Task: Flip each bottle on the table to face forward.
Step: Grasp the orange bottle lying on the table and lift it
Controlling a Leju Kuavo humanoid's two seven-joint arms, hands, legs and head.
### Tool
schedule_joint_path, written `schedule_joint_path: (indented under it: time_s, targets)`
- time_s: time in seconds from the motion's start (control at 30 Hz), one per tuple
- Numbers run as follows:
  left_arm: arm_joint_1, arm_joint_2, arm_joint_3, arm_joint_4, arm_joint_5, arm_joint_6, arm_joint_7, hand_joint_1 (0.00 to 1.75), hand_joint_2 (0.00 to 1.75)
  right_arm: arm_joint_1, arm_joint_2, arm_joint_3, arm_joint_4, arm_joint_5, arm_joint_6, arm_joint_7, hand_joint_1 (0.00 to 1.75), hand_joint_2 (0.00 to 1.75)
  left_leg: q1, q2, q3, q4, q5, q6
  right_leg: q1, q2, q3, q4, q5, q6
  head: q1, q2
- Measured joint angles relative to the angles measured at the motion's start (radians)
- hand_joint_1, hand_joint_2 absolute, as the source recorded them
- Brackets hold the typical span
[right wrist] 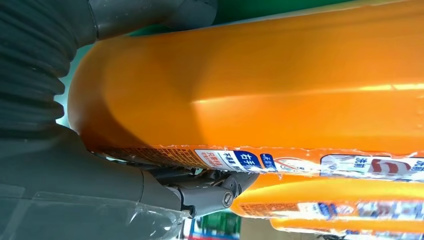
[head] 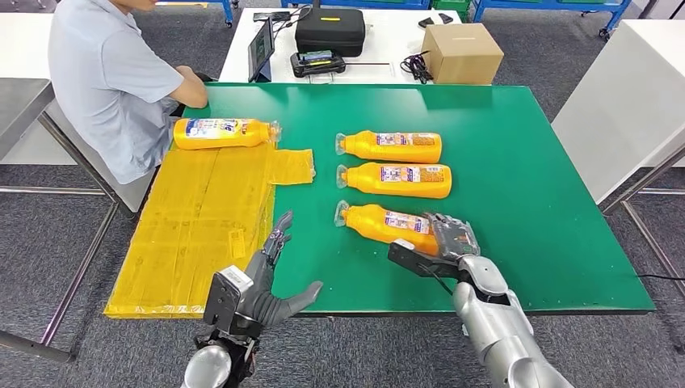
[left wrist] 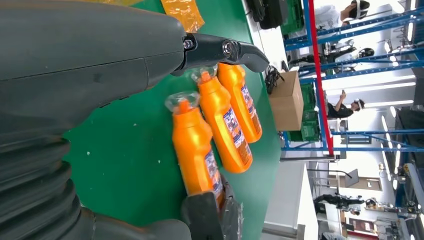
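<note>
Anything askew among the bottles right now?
Yes: the nearest bottle lies tilted, out of line with the two parallel bottles beyond it, its base gripped by the right hand. A fourth bottle lies apart, caps reversed.

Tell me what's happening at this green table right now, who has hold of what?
The robot's right hand grips the base end of the nearest orange bottle, which lies at a slight angle on the green table. Its left hand hovers open over the table's near edge, holding nothing. Two more orange bottles lie side by side beyond the gripped one, caps pointing left. A fourth bottle lies on the yellow sheet, near a seated person at the table's far left corner.
</note>
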Motion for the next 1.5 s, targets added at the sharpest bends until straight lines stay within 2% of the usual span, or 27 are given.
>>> schedule_joint_path:
  time_s: [0.17,0.27,0.37,0.5,0.67,0.97,1.2,1.5]
  targets:
    - [-0.008,0.0,-0.007,0.013,0.006,-0.003,-0.004,0.0,1.75,0.001,-0.011,-0.015,0.001,-0.076,0.014,-0.048,1.75,1.75,0.0,0.0,0.001,0.0,0.0,0.001,0.0,0.0,0.001,-0.001,0.002,0.002,0.0,0.0]
    - [-0.01,0.0,-0.009,0.018,0.034,-0.001,-0.013,0.0,1.75,0.011,-0.015,-0.024,-0.014,-0.189,0.067,-0.111,1.75,1.75,0.0,0.001,0.002,0.0,-0.002,0.001,0.0,0.0,0.002,-0.001,0.001,0.002,0.0,0.0]
    - [-0.011,0.001,-0.008,0.02,0.085,0.032,-0.006,0.0,1.75,0.056,-0.015,-0.028,-0.086,-0.345,0.138,-0.161,1.75,1.75,0.0,0.002,0.002,0.0,-0.003,0.001,0.0,0.001,0.008,0.0,0.002,0.002,0.0,0.0]
    - [-0.011,0.001,-0.003,0.027,0.143,0.073,0.018,0.0,1.75,0.136,0.009,-0.001,-0.234,-0.47,0.195,-0.148,1.75,1.75,0.001,0.005,0.0,0.0,-0.003,0.001,0.001,0.004,0.011,0.0,0.002,0.002,0.0,0.0]
    - [-0.011,0.001,0.004,0.036,0.158,0.079,0.02,0.0,1.75,0.197,0.025,0.04,-0.351,-0.516,0.214,-0.117,1.75,1.75,0.001,0.005,-0.005,0.0,-0.003,0.0,0.001,0.004,0.006,0.0,0.002,0.002,0.0,0.0]
    - [-0.011,0.001,0.01,0.04,0.197,0.075,0.02,0.0,1.75,0.228,0.033,0.07,-0.411,-0.558,0.228,-0.14,1.75,1.75,0.0,0.004,-0.011,0.0,-0.002,0.001,0.0,0.004,0.001,0.0,0.002,0.002,0.0,0.0]
    - [-0.014,0.001,0.016,0.068,0.283,-0.022,0.005,0.0,1.75,0.242,0.055,0.162,-0.482,-0.683,0.302,-0.157,1.75,1.75,0.001,0.004,-0.015,0.0,-0.002,0.001,0.0,0.003,-0.004,0.001,0.002,0.002,0.0,0.0]
    - [-0.076,0.0,0.012,0.2,0.384,-0.145,-0.017,0.0,1.75,0.226,0.066,0.294,-0.479,-0.802,0.31,-0.216,1.75,1.75,0.0,0.002,-0.018,0.0,-0.002,0.001,0.0,0.002,-0.005,0.001,0.002,0.002,0.0,0.0]
